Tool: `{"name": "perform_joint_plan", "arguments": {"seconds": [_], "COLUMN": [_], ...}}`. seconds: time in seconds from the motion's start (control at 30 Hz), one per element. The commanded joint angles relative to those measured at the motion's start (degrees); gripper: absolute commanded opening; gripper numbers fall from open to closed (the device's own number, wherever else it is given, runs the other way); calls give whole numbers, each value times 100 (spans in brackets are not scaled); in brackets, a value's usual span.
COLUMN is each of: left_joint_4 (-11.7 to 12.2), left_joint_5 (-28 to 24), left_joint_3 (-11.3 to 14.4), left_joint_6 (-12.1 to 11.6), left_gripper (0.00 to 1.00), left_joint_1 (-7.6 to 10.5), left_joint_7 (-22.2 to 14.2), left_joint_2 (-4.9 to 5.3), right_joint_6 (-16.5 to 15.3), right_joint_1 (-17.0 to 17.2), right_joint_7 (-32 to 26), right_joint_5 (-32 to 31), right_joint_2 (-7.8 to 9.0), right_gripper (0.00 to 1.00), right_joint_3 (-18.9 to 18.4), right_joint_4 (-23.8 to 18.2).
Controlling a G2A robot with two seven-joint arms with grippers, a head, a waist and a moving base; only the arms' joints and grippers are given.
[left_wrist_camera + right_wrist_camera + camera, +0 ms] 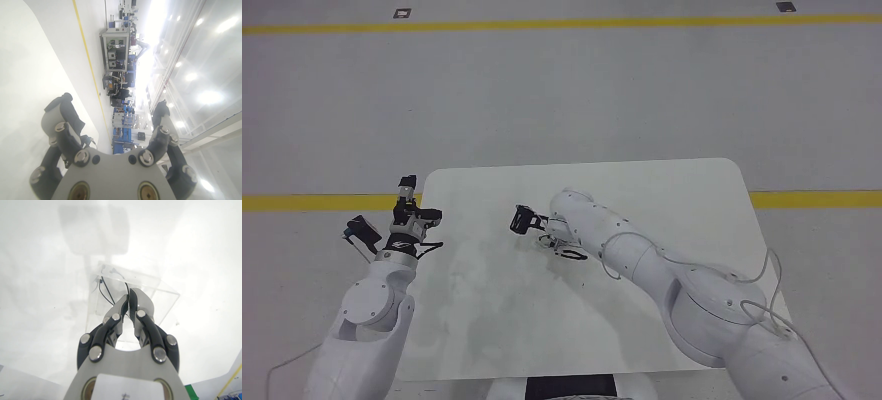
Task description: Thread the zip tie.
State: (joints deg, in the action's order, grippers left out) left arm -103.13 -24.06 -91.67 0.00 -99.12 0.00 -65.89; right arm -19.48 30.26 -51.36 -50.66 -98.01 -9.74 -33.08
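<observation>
The right pincer (129,295) is clamped on the black zip tie (106,288) above a clear box (164,300) on the white table (34,279).

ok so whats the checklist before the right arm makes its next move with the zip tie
1. Grip: the right gripper is shut on a black strand of the zip tie: ok.
2. Support: the clear box sits on the table right under that gripper: ok.
3. Other arm: the left gripper is open, holds nothing and is at the table's left edge, apart from the work: ok.
4. Zip tie's head found and facing the tail: cannot tell.
5. Tail already through the head: cannot tell.
</observation>
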Motion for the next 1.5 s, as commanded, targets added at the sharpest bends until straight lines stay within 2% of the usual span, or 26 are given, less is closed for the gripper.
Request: {"name": "perform_joint_plan", "arguments": {"seconds": [0.0,0.27,0.37,0.5,0.87,1.23,1.47], "left_joint_4": [0,0,0,0,0,0,0], "left_joint_5": [0,0,0,0,0,0,0], "left_joint_3": [0,0,0,0,0,0,0], "left_joint_6": [0,0,0,0,0,0,0], "left_gripper": [100,100,100,100,100,100,100], "left_joint_1": [0,0,0,0,0,0,0], "left_joint_7": [0,0,0,0,0,0,0], "left_joint_2": [0,0,0,0,0,0,0], "right_joint_6": [0,0,0,0,0,0,0], "right_joint_1": [-15,-53,-52,-32,-123,-264,-360], "right_joint_7": [50,174,185,171,123,-11,-97], "right_joint_5": [7,25,24,38,57,230,468], "right_joint_2": [-17,-89,-111,-141,-183,-100,58], "right_gripper": [9,11,9,0,0,0,0], "right_joint_3": [0,0,0,0,0,-1,-8], "right_joint_4": [51,221,272,325,369,221,-43]}}
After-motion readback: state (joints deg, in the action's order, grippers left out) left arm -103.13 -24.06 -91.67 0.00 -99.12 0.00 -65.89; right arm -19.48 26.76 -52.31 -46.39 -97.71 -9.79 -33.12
